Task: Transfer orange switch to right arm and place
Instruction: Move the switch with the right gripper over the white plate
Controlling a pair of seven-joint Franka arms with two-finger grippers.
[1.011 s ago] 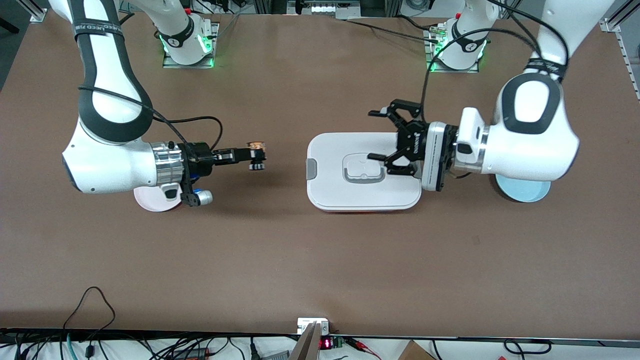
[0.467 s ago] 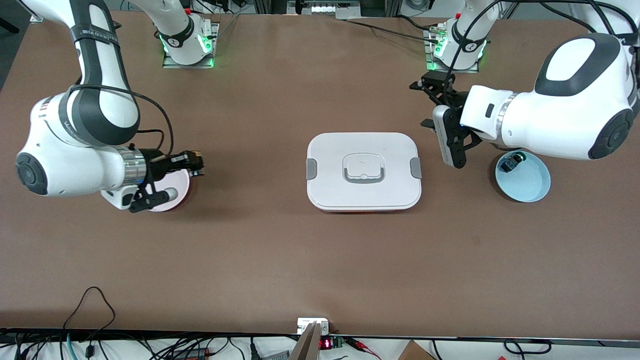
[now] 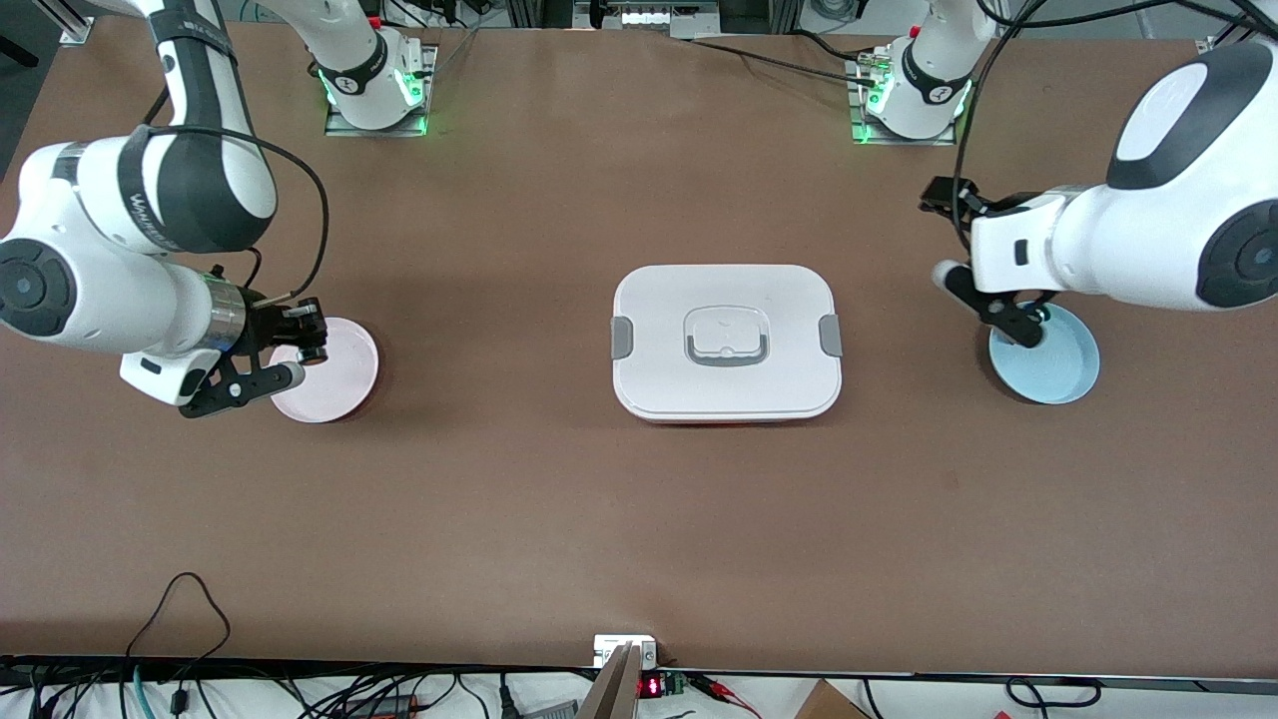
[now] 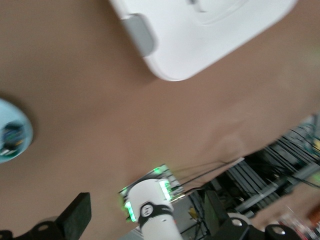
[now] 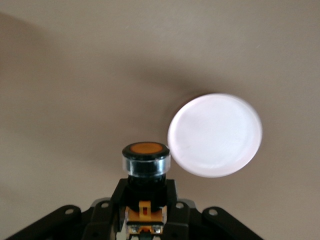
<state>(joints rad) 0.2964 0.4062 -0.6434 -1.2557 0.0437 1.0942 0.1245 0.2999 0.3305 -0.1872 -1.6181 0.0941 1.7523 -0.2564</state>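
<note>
Right wrist view: the orange switch (image 5: 146, 159) is gripped cap-up by the right gripper (image 3: 308, 334) at the 9 o'clock rim of the pink plate (image 3: 344, 384), so placing is judged under way, lowering and release next, while the left gripper (image 3: 983, 260), fingers undetermined, moves near the blue plate (image 3: 1058, 374).

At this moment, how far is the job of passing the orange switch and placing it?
Handover looks done: the right gripper is shut on the orange switch, over the edge of the pink plate. The left gripper moves near the blue plate. Still to do: lower and release the switch.
</note>
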